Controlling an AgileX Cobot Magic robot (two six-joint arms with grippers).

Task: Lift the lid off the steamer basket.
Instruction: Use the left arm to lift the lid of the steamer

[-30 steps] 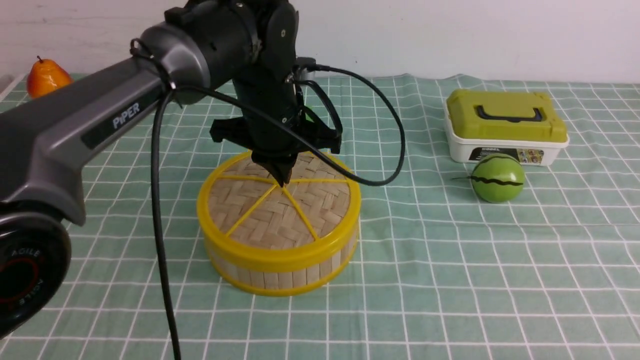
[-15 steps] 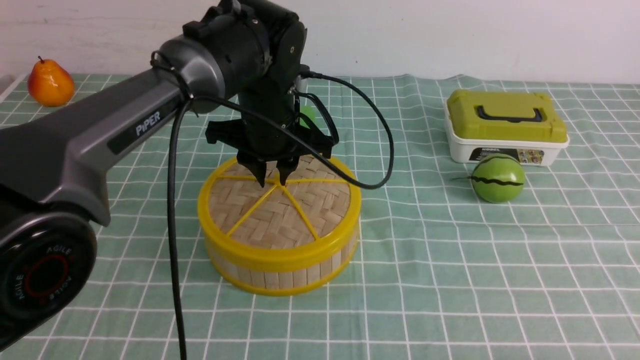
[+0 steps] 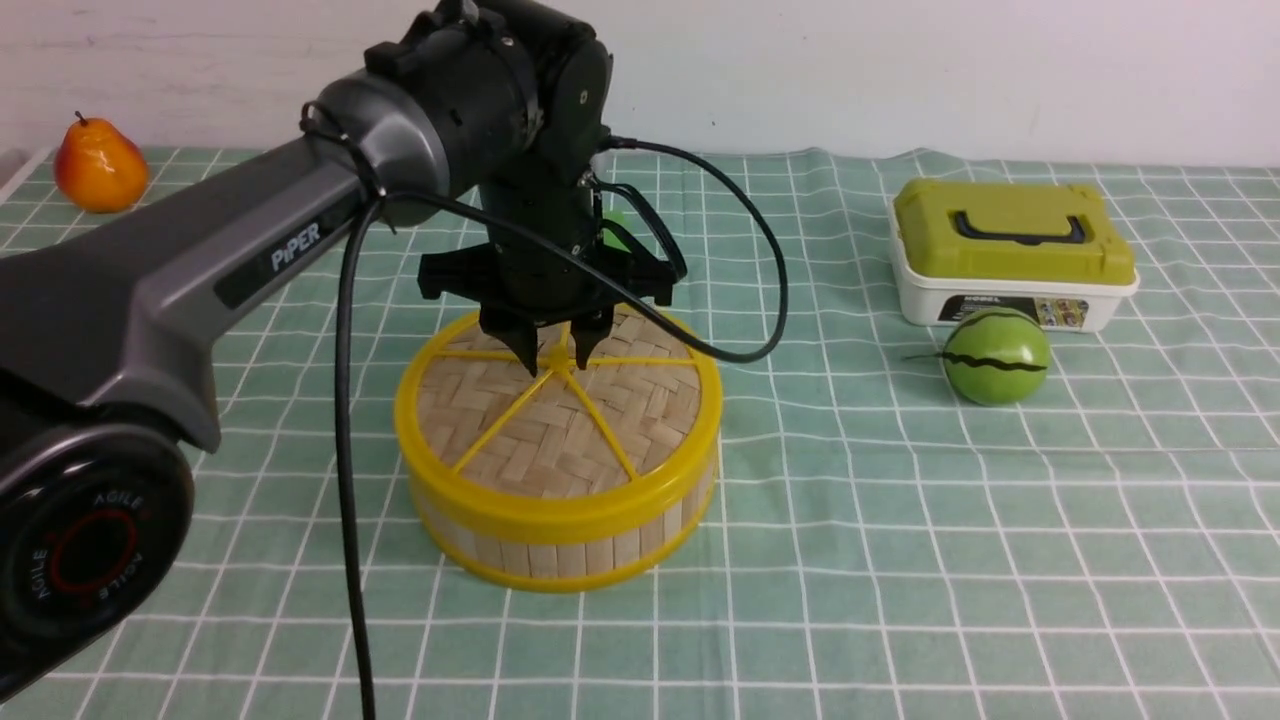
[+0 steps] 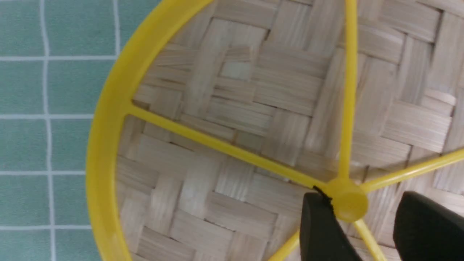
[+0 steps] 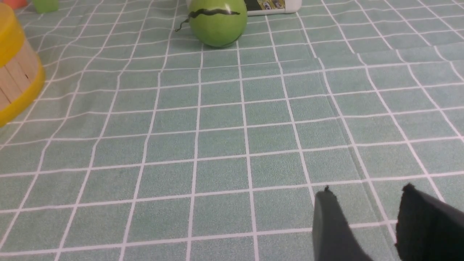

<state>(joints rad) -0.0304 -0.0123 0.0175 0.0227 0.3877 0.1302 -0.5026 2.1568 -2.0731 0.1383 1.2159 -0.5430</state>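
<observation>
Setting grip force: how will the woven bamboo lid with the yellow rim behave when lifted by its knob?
The yellow-rimmed woven bamboo lid probably lifts light and stiff: thin weave braced by spokes. Its small smooth yellow knob may slip in the left tool, letting the disc tilt.

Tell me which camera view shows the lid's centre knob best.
The left wrist view: the centre knob is large and clear, between the fingers of the left gripper. The front view shows it small. The right wrist view shows only part of the steamer basket.
</observation>
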